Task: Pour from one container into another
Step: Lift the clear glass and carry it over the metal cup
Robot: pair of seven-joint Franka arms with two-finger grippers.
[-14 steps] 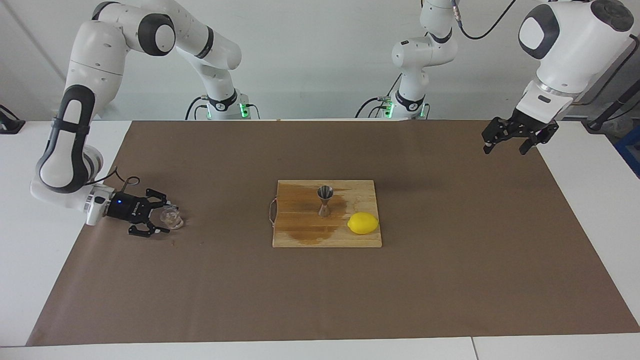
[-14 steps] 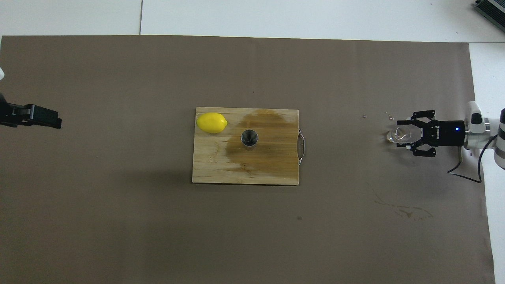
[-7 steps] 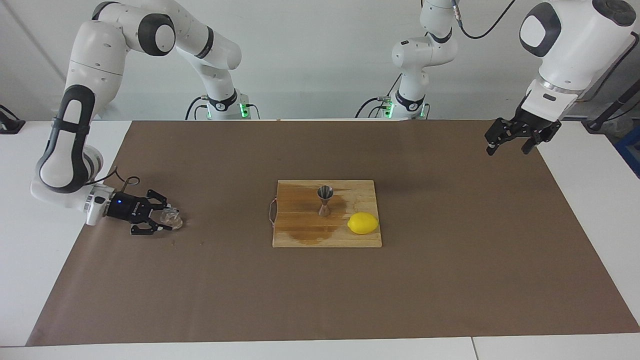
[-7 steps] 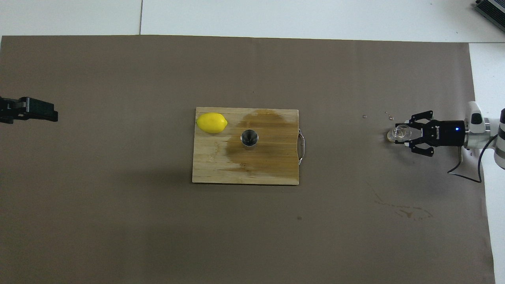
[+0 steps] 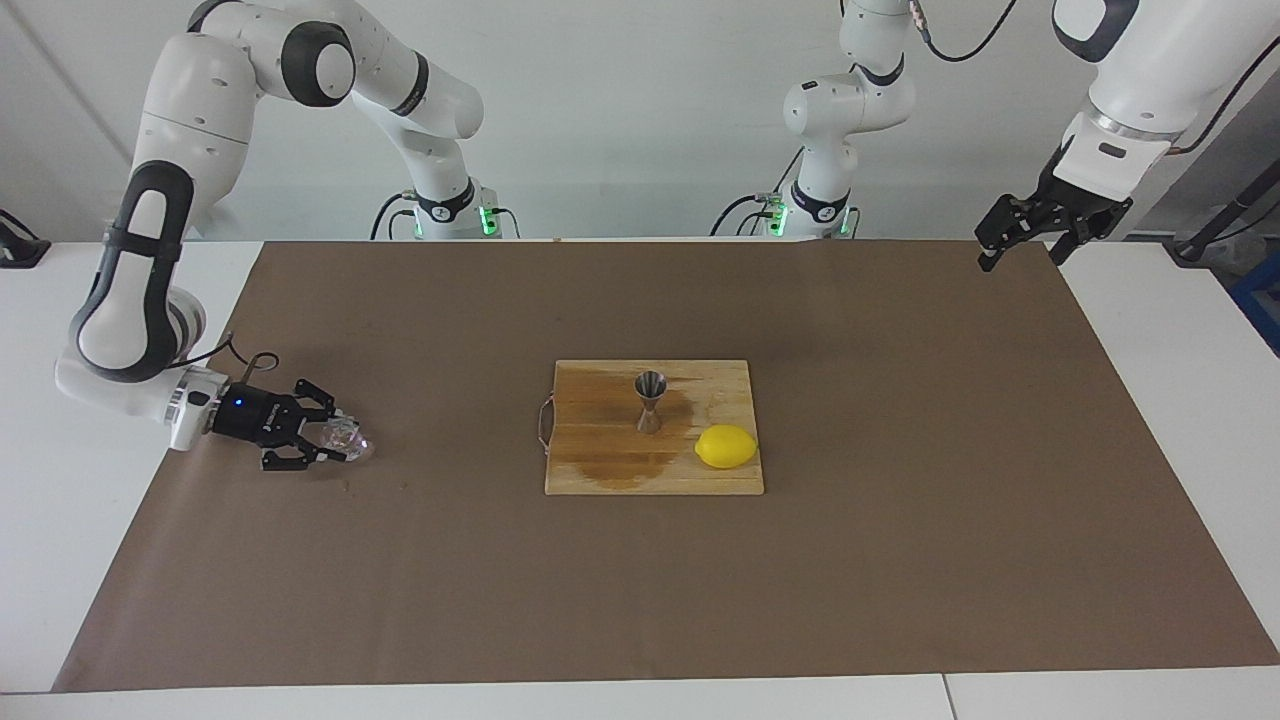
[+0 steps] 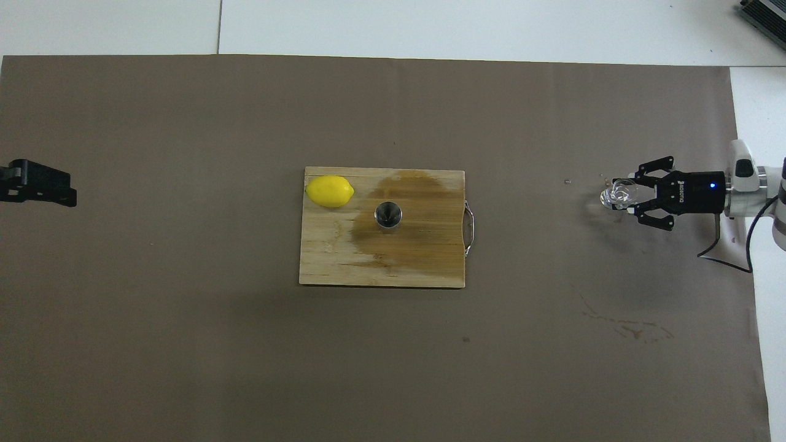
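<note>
Right pincer (image 5: 335,443) clenched sideways on the tiny, knobbly clear glass vessel (image 5: 345,438), low over the brown paper-covered surface (image 5: 900,560) at its right arm's end; whether lifted clear or just touching the paper, hard to say. Taking the rectangular wooden cutting board (image 5: 600,470) as clock centre in the facing view: glass at about 9 o'clock, well apart from the board. On the board, upright, the small grey steel hourglass-shaped jigger (image 5: 650,401), standing on a dark wet stain; just beside it toward 4 o'clock, a yellow lemon (image 5: 726,446). Left pincer (image 5: 1030,235) released, raised over the surface's corner at about 2 o'clock, waiting.

Pour not yet begun; a long carry to the board ahead.

Risks, judged from here:
- Slipping or twisting of the glass: smooth, bumpy, held from the side.
- Contents lost on the way if tilted early.
- Jigger mouth narrow, so a slightly off aim means more spill on the board.
- Jigger tipped over by a low approach, given its thin waist and small foot.
</note>
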